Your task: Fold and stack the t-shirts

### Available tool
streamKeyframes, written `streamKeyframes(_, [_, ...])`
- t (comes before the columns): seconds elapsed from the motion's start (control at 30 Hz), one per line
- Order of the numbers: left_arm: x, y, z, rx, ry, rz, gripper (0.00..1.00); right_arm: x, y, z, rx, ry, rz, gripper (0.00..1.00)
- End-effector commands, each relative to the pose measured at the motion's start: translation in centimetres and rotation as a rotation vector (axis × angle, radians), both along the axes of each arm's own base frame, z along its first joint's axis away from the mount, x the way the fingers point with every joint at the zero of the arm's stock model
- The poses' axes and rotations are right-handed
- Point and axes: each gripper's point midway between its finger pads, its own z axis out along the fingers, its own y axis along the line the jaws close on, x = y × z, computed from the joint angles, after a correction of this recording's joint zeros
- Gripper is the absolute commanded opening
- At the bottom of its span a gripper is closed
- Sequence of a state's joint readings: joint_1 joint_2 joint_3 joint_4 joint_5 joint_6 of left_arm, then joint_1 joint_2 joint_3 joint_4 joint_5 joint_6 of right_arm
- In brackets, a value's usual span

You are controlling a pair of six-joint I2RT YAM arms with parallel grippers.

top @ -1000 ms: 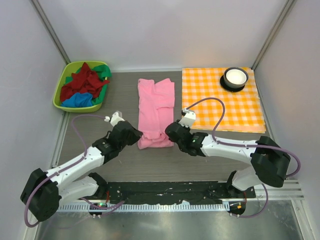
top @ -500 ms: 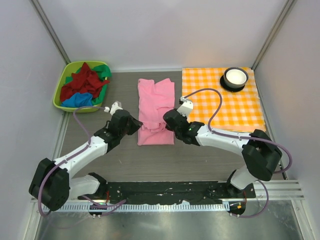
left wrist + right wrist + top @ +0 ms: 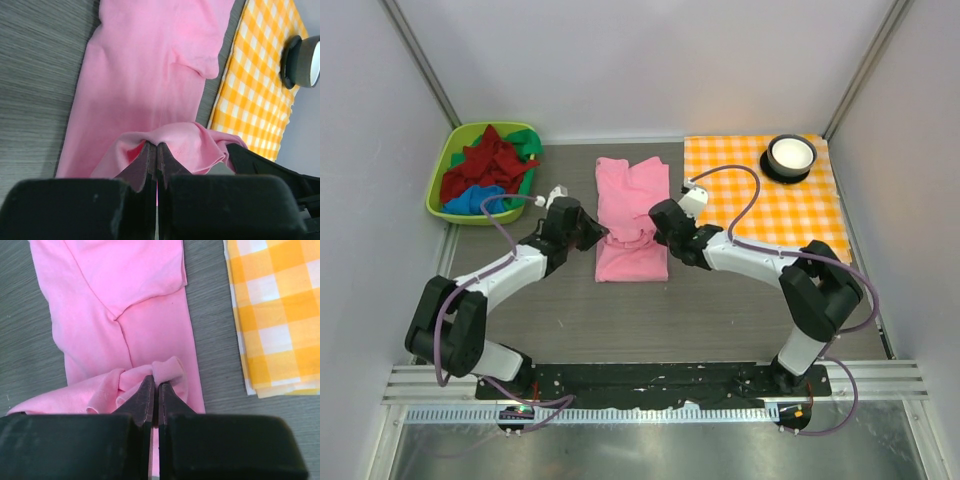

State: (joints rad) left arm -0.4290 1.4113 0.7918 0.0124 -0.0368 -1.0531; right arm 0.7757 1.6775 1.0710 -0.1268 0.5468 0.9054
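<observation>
Left pincer (image 3: 592, 234) and right pincer (image 3: 661, 222) each clamp tight on a lifted near-edge corner of the pink t-shirt (image 3: 632, 185), whose long axis runs straight ahead of both.

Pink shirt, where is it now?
In the top view the pink shirt lies mid-table, between the green bin at left and the checked cloth at right; the left gripper and right gripper pinch its near end.
</observation>
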Motion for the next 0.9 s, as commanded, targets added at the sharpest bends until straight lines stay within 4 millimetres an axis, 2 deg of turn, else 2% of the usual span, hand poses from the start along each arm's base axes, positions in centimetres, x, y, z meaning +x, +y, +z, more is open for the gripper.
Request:
streamKeyframes(0.0, [2.3,-0.7,1.4,-0.029,-0.063,-0.019,0.00,2.6,0.6,1.8,0.035,-0.050,-0.009,0.01])
streamKeyframes(0.27, [4.4,0.0,-1.1,-0.047,-0.014,-0.003,0.00,5.3,1.0,0.5,0.031,-0.024,-0.012,0.01])
streamKeyframes(0.3, [4.6,0.1,-1.4,-0.050,-0.007,0.001,0.00,5.5,1.1,-0.5,0.022,-0.007,-0.007,0.01])
streamKeyframes(0.37, [5.7,0.7,-1.4,-0.064,-0.010,0.025,0.00,6.5,1.2,-0.4,0.031,-0.009,-0.015,0.01])
streamKeyframes(0.4, [6.0,0.8,-2.3,-0.069,0.007,0.025,0.00,6.8,1.2,-1.3,0.022,0.004,-0.019,0.01])
streamKeyframes(0.43, [6.7,1.3,-2.4,-0.074,0.006,0.043,0.00,7.3,1.1,-1.3,0.025,0.003,-0.026,0.01])
streamKeyframes(0.47, [7.8,1.5,-1.7,-0.085,-0.013,0.052,0.00,8.5,0.8,-1.0,0.038,-0.007,-0.050,0.03])
streamKeyframes(0.5, [8.6,1.7,-2.8,-0.087,0.011,0.062,0.07,9.4,0.7,-1.8,0.041,-0.006,-0.065,0.07])
streamKeyframes(0.53, [9.9,2.6,-2.5,-0.103,-0.006,0.084,0.45,10.4,0.5,-2.0,0.044,-0.015,-0.086,0.18])
streamKeyframes(0.57, [11.7,2.5,-1.3,-0.133,-0.038,0.088,0.83,12.5,-0.1,-0.8,0.071,-0.045,-0.118,0.57])
streamKeyframes(0.6, [12.6,2.7,-1.1,-0.153,-0.039,0.093,0.99,13.4,0.0,-0.8,0.081,-0.044,-0.112,0.71])
streamKeyframes(0.63, [13.5,2.9,-1.9,-0.179,-0.021,0.083,1.00,14.2,-0.1,-1.6,0.075,-0.034,-0.115,0.81])
streamKeyframes(0.67, [14.6,2.9,-0.6,-0.204,-0.049,0.076,1.00,15.0,0.0,-0.7,0.085,-0.055,-0.116,0.89])
streamKeyframes(0.7, [14.9,2.9,-0.2,-0.227,-0.060,0.072,1.00,15.3,-0.1,-0.1,0.058,-0.083,-0.096,0.91])
streamKeyframes(0.73, [15.0,2.8,1.2,-0.247,-0.097,0.053,1.00,15.4,-0.4,1.9,0.055,-0.131,-0.107,0.94])
streamKeyframes(0.8, [14.5,2.7,2.5,-0.238,-0.125,0.028,1.00,14.5,-0.7,3.5,0.036,-0.203,-0.093,0.96])
streamKeyframes(0.87, [12.5,2.2,4.2,-0.227,-0.144,0.008,1.00,12.8,-1.8,5.6,0.020,-0.265,-0.109,0.96])
